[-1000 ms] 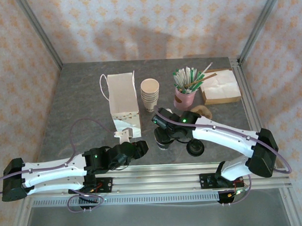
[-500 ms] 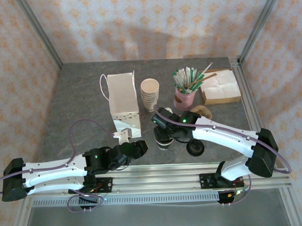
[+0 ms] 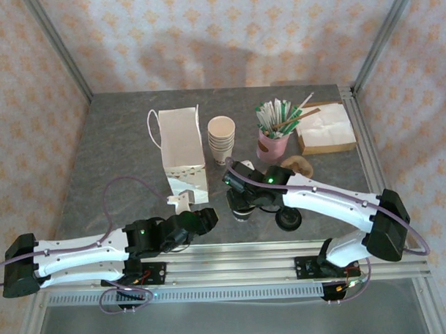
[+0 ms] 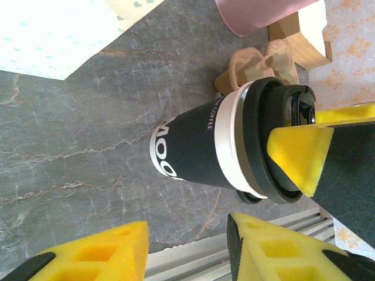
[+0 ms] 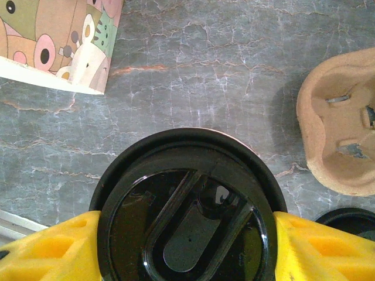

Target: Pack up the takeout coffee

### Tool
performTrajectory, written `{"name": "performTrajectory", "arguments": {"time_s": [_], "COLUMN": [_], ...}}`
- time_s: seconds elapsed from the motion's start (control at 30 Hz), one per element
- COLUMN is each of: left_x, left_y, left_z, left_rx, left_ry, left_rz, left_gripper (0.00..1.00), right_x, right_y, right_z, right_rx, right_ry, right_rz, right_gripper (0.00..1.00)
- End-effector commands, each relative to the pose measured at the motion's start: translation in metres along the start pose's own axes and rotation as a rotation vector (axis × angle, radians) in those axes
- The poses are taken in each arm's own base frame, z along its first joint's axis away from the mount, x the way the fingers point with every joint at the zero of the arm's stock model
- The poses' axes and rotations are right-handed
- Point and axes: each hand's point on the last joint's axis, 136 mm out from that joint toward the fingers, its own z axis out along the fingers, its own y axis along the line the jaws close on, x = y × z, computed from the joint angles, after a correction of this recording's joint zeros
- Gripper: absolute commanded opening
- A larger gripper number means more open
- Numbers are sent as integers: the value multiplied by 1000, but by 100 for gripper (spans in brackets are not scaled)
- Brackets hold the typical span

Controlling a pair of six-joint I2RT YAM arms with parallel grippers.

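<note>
the right claw (image 5: 187,249) is pinching the round black lid (image 5: 176,175) of the dark paper takeout coffee cup (image 4: 196,153) from above. the cup is standing upright on the grey surface (image 4: 88,134), just right of the white paper bag (image 3: 183,150). the left claw (image 4: 187,252) is waiting spread and empty nearby.

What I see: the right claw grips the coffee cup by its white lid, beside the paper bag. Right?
The lid is black, not white; the right wrist view shows it. The right claw does grip the coffee cup by it, beside the paper bag.
</note>
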Motion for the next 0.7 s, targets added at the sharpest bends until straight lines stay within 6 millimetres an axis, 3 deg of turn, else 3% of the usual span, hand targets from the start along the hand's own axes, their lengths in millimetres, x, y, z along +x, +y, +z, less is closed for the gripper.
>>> {"name": "performTrajectory", "arguments": {"time_s": [0.0, 0.67], "left_x": [-6, -4], "left_y": [5, 10], "left_z": [1, 4], "left_rx": [-14, -35], "left_ry": [-48, -42], "left_rz": [-12, -8], "left_gripper": [41, 41], "right_x": [5, 21], "right_y": [-7, -12], "right_z": [4, 13], "right_rx": [53, 98], "right_ry": [7, 55], "right_rz": [-4, -26], "right_gripper": [64, 65]}}
